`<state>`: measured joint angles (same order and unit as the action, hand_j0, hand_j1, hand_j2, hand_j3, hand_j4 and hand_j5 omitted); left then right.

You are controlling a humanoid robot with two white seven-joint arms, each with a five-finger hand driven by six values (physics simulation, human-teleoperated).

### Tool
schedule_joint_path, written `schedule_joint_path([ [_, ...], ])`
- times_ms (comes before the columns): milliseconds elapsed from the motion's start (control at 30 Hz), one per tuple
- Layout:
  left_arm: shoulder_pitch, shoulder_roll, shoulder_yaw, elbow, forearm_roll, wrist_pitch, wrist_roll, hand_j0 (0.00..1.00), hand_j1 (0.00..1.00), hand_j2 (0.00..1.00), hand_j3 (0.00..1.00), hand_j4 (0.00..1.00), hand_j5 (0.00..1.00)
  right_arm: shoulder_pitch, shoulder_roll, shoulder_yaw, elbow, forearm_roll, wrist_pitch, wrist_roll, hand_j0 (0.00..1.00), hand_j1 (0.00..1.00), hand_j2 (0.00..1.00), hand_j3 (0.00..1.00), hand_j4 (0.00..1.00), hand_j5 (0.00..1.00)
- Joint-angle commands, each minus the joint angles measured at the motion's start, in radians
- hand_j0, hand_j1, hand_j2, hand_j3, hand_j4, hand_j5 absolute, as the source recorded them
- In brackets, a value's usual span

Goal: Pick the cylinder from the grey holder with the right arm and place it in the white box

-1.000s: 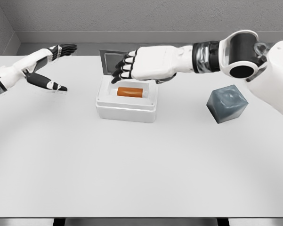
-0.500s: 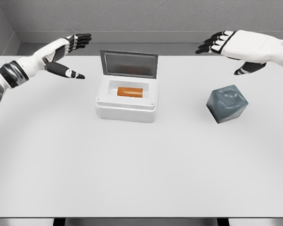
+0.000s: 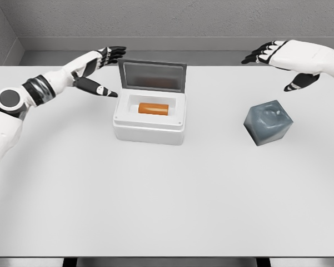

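Observation:
An orange cylinder (image 3: 153, 108) lies on its side inside the white box (image 3: 149, 131), whose grey lid (image 3: 152, 75) stands upright at the back. The grey holder (image 3: 268, 122), a faceted block, sits on the table at the right and holds nothing that I can see. My right hand (image 3: 278, 62) hovers above and behind the holder, fingers spread, holding nothing. My left hand (image 3: 103, 69) reaches in close to the lid's left edge, fingers spread and empty.
The white table (image 3: 155, 200) runs to a front edge at the bottom of the picture. A grey wall stands behind its far edge.
The left hand has moved right, towards the box lid. The right hand, over the box a second ago, pulled back to the far right and drifted slightly further right.

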<state>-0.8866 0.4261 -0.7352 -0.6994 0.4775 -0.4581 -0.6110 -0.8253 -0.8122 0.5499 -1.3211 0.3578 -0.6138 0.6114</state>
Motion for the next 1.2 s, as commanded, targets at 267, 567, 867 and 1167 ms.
schedule_joint_path([
  [267, 0.006, 0.011, 0.003, -0.048, 0.009, -0.017, 0.000, 1.00, 1.00, 1.00, 1.00, 1.00, 1.00, -0.008, 0.011, 0.004, 0.000, -0.005, 0.003, -0.001, 1.00, 1.00, 1.00, 1.00, 1.00, 1.00],
  [567, 0.015, 0.016, 0.002, -0.106, 0.015, -0.042, 0.000, 1.00, 1.00, 1.00, 1.00, 1.00, 1.00, -0.009, 0.008, 0.013, -0.004, -0.005, 0.003, -0.001, 1.00, 1.00, 1.00, 1.00, 1.00, 1.00],
  [867, 0.031, 0.051, 0.002, -0.169, 0.050, -0.050, 0.000, 1.00, 1.00, 1.00, 1.00, 1.00, 1.00, -0.009, 0.004, 0.015, -0.004, -0.005, 0.003, -0.001, 1.00, 1.00, 1.00, 1.00, 1.00, 1.00],
  [1167, 0.069, 0.095, 0.000, -0.255, 0.070, -0.050, 0.000, 1.00, 1.00, 1.00, 1.00, 1.00, 1.00, -0.011, 0.005, 0.025, -0.006, -0.005, 0.003, -0.001, 1.00, 1.00, 1.00, 1.00, 1.00, 1.00],
])
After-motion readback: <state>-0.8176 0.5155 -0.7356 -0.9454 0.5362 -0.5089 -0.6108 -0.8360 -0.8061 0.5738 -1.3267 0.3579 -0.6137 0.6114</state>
